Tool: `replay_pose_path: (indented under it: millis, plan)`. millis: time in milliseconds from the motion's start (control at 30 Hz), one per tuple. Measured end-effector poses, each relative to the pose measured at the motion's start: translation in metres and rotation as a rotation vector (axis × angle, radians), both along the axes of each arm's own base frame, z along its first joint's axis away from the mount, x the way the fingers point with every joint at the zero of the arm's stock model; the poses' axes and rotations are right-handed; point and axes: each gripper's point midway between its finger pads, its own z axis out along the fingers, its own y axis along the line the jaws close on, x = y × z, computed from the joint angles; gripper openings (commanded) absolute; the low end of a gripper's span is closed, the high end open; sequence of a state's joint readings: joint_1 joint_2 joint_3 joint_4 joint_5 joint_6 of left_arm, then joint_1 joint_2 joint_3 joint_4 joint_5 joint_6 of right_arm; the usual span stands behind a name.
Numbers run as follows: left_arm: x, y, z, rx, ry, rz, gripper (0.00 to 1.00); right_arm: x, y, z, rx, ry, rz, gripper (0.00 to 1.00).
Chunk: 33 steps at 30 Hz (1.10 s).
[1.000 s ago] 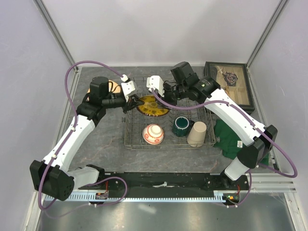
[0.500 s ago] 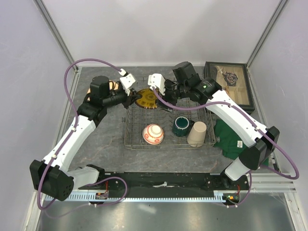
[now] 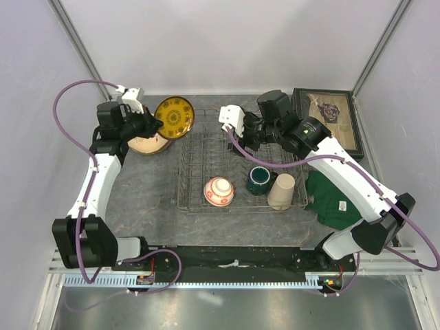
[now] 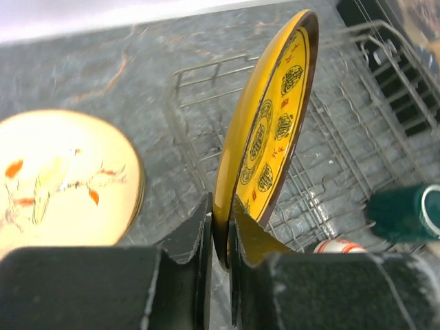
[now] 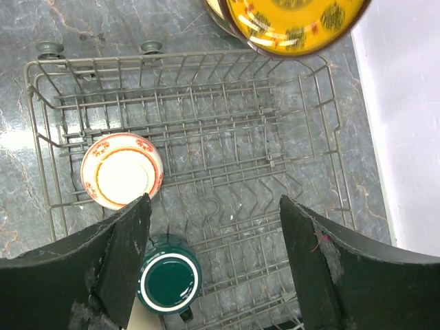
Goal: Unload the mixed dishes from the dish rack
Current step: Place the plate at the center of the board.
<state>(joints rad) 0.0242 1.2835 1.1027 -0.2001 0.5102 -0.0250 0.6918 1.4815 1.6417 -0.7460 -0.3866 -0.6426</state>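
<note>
Pinching the gold-brown patterned plate (image 4: 268, 130) by its lower rim, the left gripper (image 4: 220, 227) has both fingers shut tight on the edge, one on each face

- Plate stands on edge in the grip, patterned face turned toward the dish rack (image 4: 206, 69)
- Top view: the plate is out of the rack, up by its far left corner, just beside a pale plate (image 3: 148, 143)
- Pale plate lies flat on the grey table (image 3: 144, 199), left of the rack; wrist view shows orange marks on its face
- The held plate does not touch the pale one

Right gripper (image 5: 214, 206) hangs over the rack with its jaws spread wide and nothing between them

Still in the rack:
- small red-and-white bowl (image 3: 218, 192), near side, toward the left; right wrist view shows its pale underside ringed in red
- dark green handled mug (image 3: 260, 180), just right of the bowl, mouth down
- tall beige tumbler (image 3: 281, 191), touching or nearly touching the mug's right side

Outside the rack, on the right:
- green folded cloth (image 3: 333, 196), near the tumbler end
- dark glass-lidded box (image 3: 330, 127) at the far right corner of the table
</note>
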Motion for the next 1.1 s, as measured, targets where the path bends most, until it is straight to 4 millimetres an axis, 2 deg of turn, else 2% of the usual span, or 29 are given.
replay_pose_path:
  millis: [300, 467, 733, 933, 1100]
  plan:
    - [0.025, 0.064, -0.020, -0.212, 0.134, 0.242, 0.01, -0.002, -0.003, -0.015, -0.027, 0.026, -0.005, 0.84]
    - [0.036, 0.091, -0.039, -0.338, 0.217, 0.349, 0.02, -0.001, -0.005, -0.019, -0.038, 0.029, -0.014, 0.84]
    - [0.047, 0.111, -0.070, -0.503, 0.336, 0.434, 0.01, -0.002, -0.007, -0.020, -0.042, 0.028, -0.019, 0.84]
    - [0.055, 0.122, -0.090, -0.575, 0.386, 0.472, 0.02, -0.002, -0.008, -0.022, -0.045, 0.029, -0.021, 0.84]
    - [0.060, 0.127, -0.115, -0.612, 0.442, 0.495, 0.02, -0.002, -0.008, -0.023, -0.048, 0.031, -0.023, 0.84]
